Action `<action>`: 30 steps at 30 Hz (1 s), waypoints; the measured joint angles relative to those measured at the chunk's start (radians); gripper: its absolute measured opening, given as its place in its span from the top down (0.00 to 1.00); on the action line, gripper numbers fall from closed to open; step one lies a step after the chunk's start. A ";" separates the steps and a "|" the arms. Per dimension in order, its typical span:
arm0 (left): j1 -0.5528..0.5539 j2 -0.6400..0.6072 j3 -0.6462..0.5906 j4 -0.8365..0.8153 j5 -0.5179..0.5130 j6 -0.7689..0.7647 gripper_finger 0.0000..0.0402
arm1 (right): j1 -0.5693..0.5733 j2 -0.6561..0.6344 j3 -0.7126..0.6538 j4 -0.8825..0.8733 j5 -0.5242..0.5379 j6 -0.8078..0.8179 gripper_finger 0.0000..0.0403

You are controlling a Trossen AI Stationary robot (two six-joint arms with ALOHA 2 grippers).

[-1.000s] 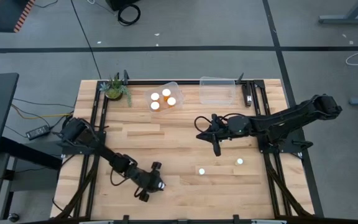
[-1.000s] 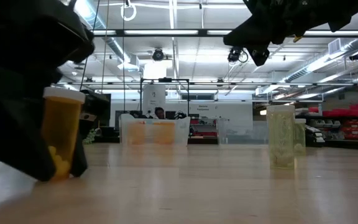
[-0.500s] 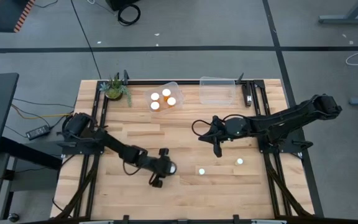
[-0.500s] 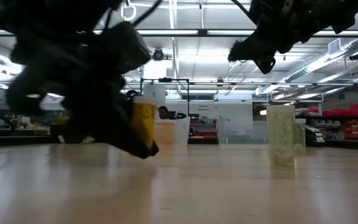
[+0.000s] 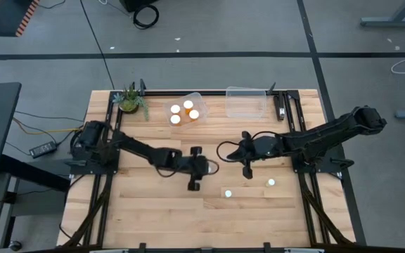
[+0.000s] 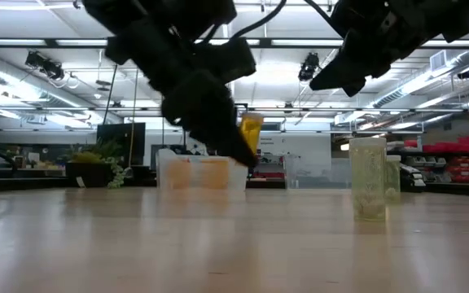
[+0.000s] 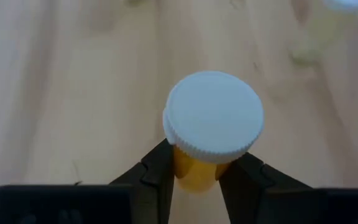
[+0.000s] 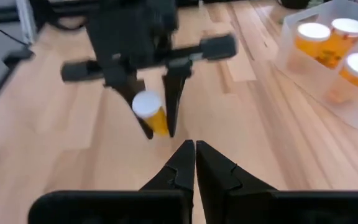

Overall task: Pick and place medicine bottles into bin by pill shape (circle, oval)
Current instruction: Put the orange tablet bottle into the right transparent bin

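Observation:
My left gripper point(image 5: 198, 169) is over the middle of the table, shut on an orange medicine bottle point(image 7: 197, 168) with a white cap point(image 7: 214, 115). The bottle also shows in the low view point(image 6: 251, 134) and the right wrist view point(image 8: 150, 113). My right gripper point(image 5: 247, 163) hovers to its right, shut and empty point(image 8: 195, 155). Two more bottles point(image 5: 227, 192) point(image 5: 271, 183) stand upright on the table toward the near edge. Several bottles point(image 5: 186, 111) stand in a clear bin point(image 5: 197, 97) at the far edge. My left gripper pinches the bottle's orange body point(image 7: 194, 177) just under the white cap between its two fingers. The fingers point(image 6: 218, 130) slant downward. The bottle is lifted clear of the table and tilts a little.
A second clear bin point(image 5: 245, 102) stands to the right of the first at the far edge. A small potted plant point(image 5: 129, 100) stands at the far left corner. Bare wood lies between the arms and the bins.
My left gripper has carried the bottle from near the table's near-left part up and toward the right and far edges. The bottle stood on the table a second ago and now hangs clear of it.

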 joint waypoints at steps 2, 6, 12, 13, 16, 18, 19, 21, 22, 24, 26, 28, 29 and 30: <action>0.030 0.000 0.014 0.002 0.001 0.021 0.72 | 0.000 0.000 0.000 -0.024 0.010 -0.021 0.92; 0.095 0.000 0.030 0.006 0.002 0.054 0.72 | 0.000 0.000 0.000 -0.061 0.046 -0.064 0.79; 0.178 0.000 0.031 0.077 0.001 0.087 0.71 | -0.004 0.000 0.000 -0.066 0.106 -0.187 0.60; 0.189 0.000 0.031 0.085 0.001 0.100 0.71 | -0.009 0.000 0.000 -0.065 0.122 -0.207 0.58; 0.223 0.000 0.030 0.127 0.003 0.150 0.72 | -0.049 0.000 0.000 -0.064 0.150 -0.242 0.55; 0.249 0.000 0.030 0.163 0.003 0.195 0.72 | -0.092 0.000 0.000 -0.064 0.148 -0.245 0.55; 0.264 0.000 0.030 0.177 0.002 0.217 0.71 | -0.119 0.000 0.000 -0.064 0.143 -0.245 0.55; 0.295 0.000 0.030 0.199 0.002 0.248 0.70 | -0.175 0.000 0.000 -0.063 0.124 -0.256 0.56; 0.311 0.000 0.030 0.211 0.002 0.263 0.70 | -0.204 0.000 0.000 -0.063 0.109 -0.261 0.57; 0.338 0.000 0.030 0.232 0.003 0.274 0.70 | -0.261 0.000 0.000 -0.062 0.064 -0.274 0.57; 0.363 0.000 0.030 0.251 0.024 0.278 0.71 | -0.314 0.000 0.000 -0.054 0.025 -0.288 0.57; 0.383 0.000 0.030 0.275 0.046 0.281 0.72 | -0.360 0.000 0.004 -0.050 -0.020 -0.294 0.57; 0.392 0.000 0.030 0.291 0.053 0.281 0.72 | -0.380 0.000 0.009 -0.051 -0.045 -0.297 0.56; 0.399 0.000 0.030 0.309 0.056 0.280 0.72 | -0.398 0.000 0.017 -0.050 -0.070 -0.297 0.55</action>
